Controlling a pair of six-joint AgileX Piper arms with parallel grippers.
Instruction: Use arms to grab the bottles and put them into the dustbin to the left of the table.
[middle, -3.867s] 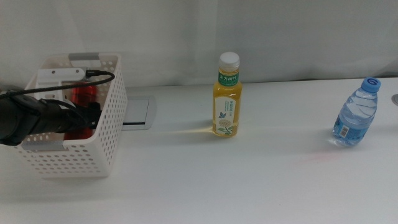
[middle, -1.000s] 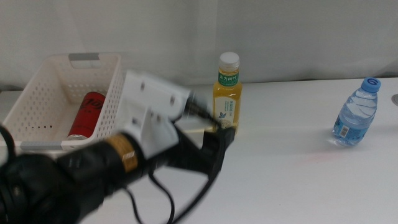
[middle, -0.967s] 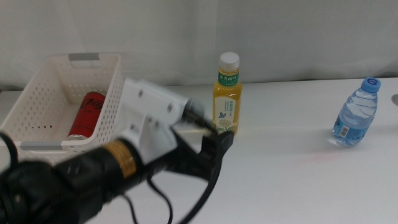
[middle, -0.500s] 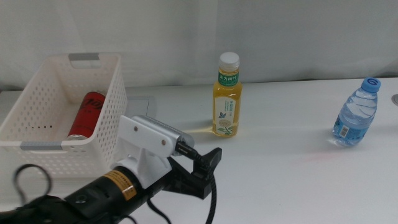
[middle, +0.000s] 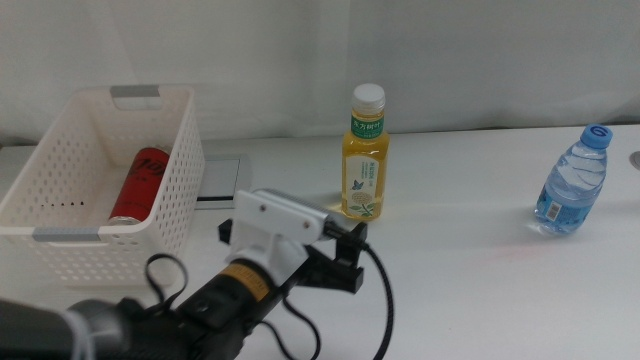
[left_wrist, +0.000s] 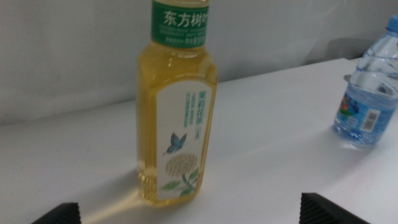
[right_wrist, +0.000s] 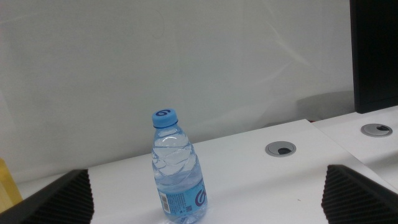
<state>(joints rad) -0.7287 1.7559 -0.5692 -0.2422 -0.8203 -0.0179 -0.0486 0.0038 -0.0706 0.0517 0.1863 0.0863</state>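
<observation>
The yellow-drink bottle (middle: 366, 155) with white cap and green label stands upright mid-table; it also shows close in the left wrist view (left_wrist: 177, 106). My left gripper (middle: 342, 258) is low over the table just in front of it and slightly left, jaws open wide and empty (left_wrist: 193, 210). The small clear water bottle (middle: 572, 185) with blue cap stands at the far right and shows in the right wrist view (right_wrist: 179, 171). My right gripper (right_wrist: 205, 198) is open and empty, facing that bottle from a distance, out of the middle view. The red can (middle: 138, 182) lies in the white dustbin (middle: 175, 215) at the left.
A flat grey-white plate (middle: 222, 180) lies beside the dustbin. Two round cable holes (right_wrist: 280, 149) sit in the table beyond the water bottle, and a dark screen (right_wrist: 373, 56) stands behind them. A white curtain backs the table.
My left arm left the dustbin, where the red can now lies, swung right across the table, and came up in front of the yellow-drink bottle. The bottles have not moved.
</observation>
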